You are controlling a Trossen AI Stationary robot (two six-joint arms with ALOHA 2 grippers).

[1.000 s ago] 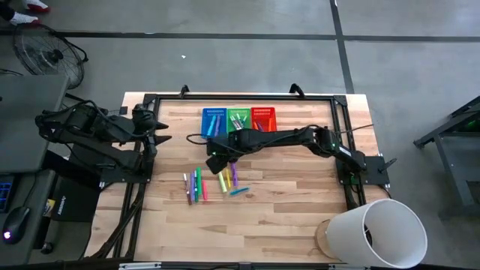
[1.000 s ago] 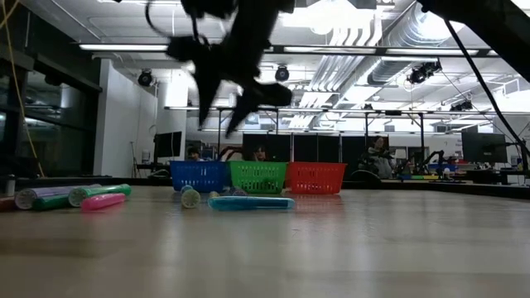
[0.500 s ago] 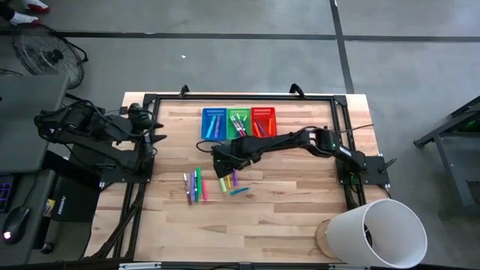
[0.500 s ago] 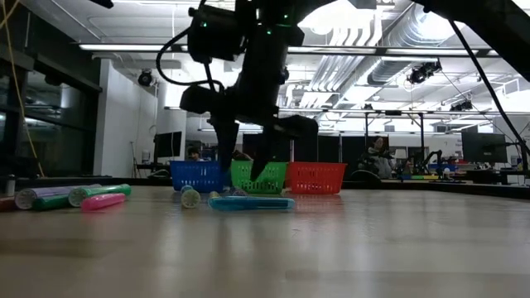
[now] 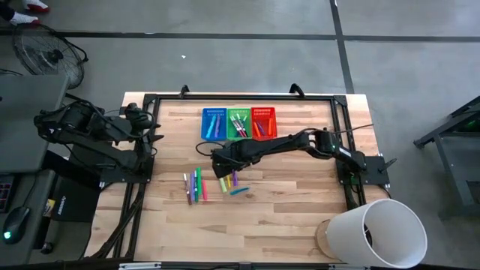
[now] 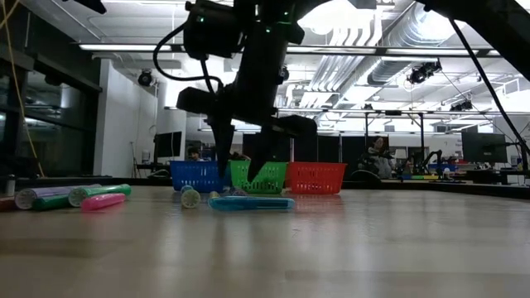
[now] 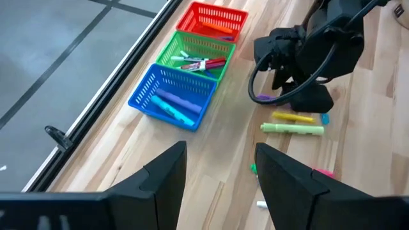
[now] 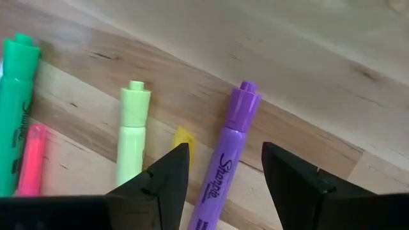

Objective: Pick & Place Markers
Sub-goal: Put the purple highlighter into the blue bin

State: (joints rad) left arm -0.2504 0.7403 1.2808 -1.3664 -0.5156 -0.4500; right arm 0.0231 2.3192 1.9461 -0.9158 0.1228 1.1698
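Several markers lie flat on the wooden table: one group (image 5: 193, 186) toward the near left and another (image 5: 229, 180) under my right gripper (image 5: 221, 161). That gripper is open and points down just above a purple marker (image 8: 225, 167), whose body lies between the finger lines; a light green marker (image 8: 131, 134) and a yellow one (image 8: 183, 137) lie beside it. In the low view the right gripper (image 6: 242, 165) hangs clear of the table. My left gripper (image 7: 220, 166) waits open at the table's left edge.
Blue (image 5: 214, 122), green (image 5: 238, 121) and red (image 5: 263, 120) mesh baskets stand in a row at the far edge, each with markers inside. A black rail frame (image 5: 240, 97) borders the table. A large white cylinder (image 5: 379, 232) sits at the near right corner.
My right gripper has come down toward the markers, shifting slightly toward the table's near edge, and has rolled about its pointing line. It has stayed open. The markers have not moved.
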